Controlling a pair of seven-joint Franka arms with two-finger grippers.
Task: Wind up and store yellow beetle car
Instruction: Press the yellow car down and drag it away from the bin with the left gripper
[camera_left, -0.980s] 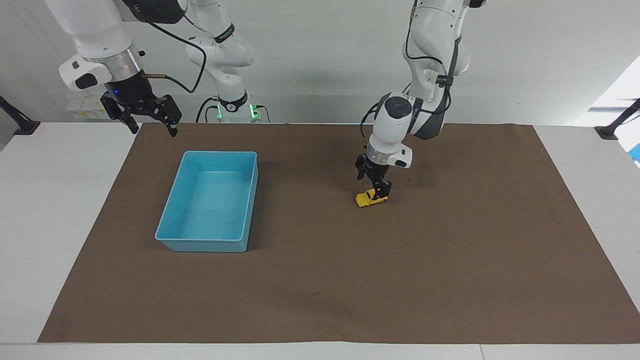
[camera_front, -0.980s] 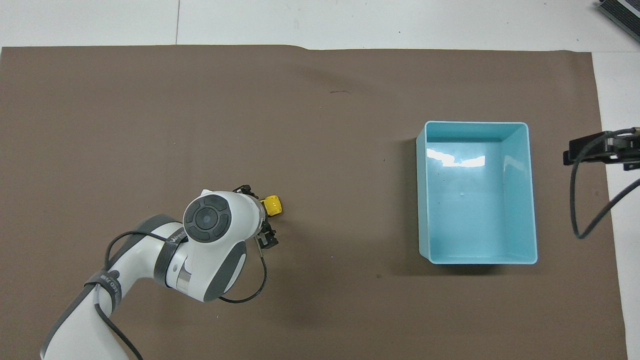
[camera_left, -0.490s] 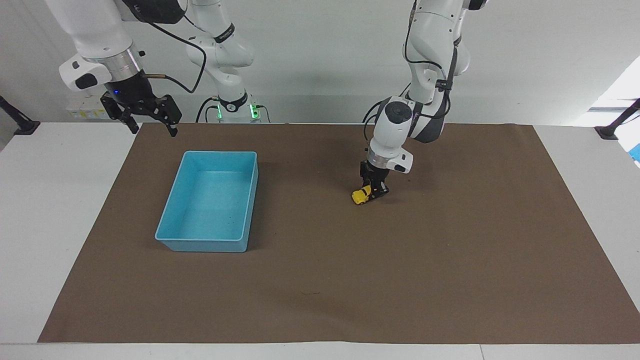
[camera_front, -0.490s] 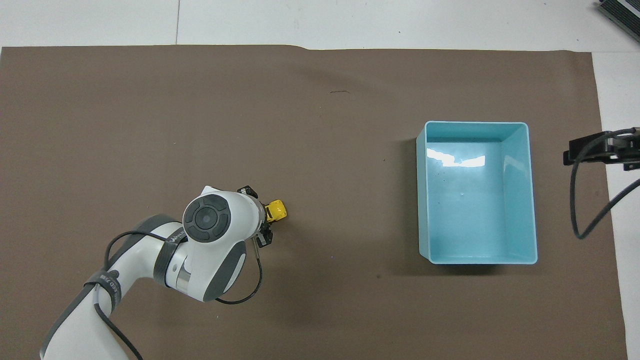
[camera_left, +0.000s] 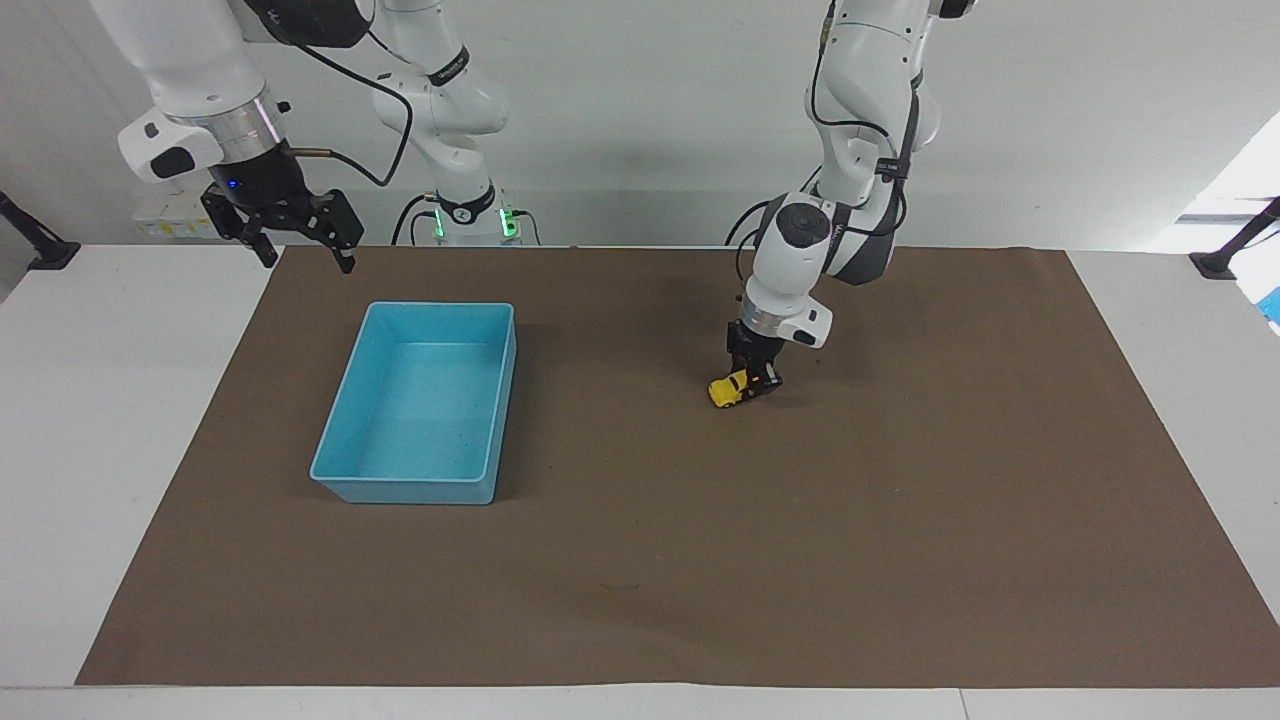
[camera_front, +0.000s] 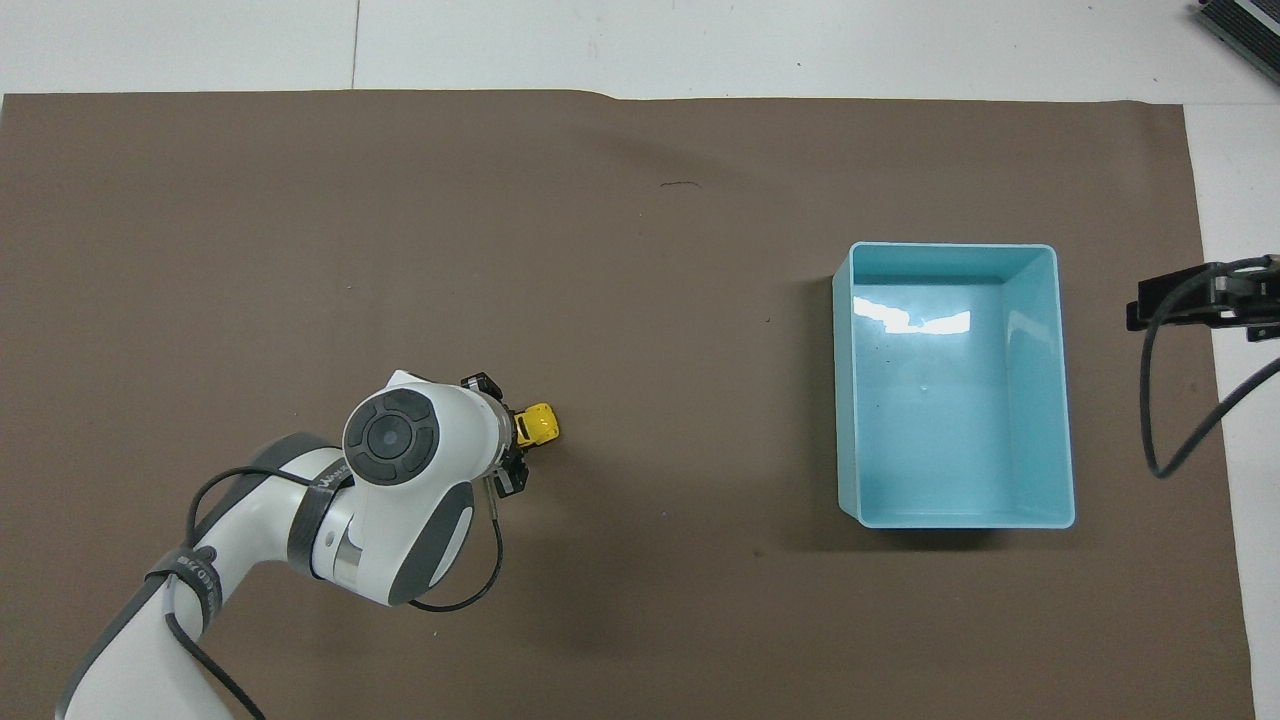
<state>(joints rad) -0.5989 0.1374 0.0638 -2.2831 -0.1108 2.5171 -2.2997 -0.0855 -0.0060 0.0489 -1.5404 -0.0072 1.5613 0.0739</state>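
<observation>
Two arms at one worktop (camera_left: 120, 420), brown mat (camera_left: 800, 560) over most of it. Left hand (camera_left: 757, 378) (camera_front: 510, 452) down low on the mat, toward the left arm's end, about midway between the robots' edge and the far edge; clenched around the yellow beetle car (camera_left: 728, 390) (camera_front: 539, 425), car nose poking out toward the blue bin (camera_left: 345, 425) (camera_front: 1063, 400). Bin well apart, toward the right arm's end, nothing visible inside. Right hand (camera_left: 300, 240) (camera_front: 1160, 300) raised over the bin's end of the mat, waiting, fingers spread, gripping nothing. Small lettering on the left arm's dark band, too small to read.
</observation>
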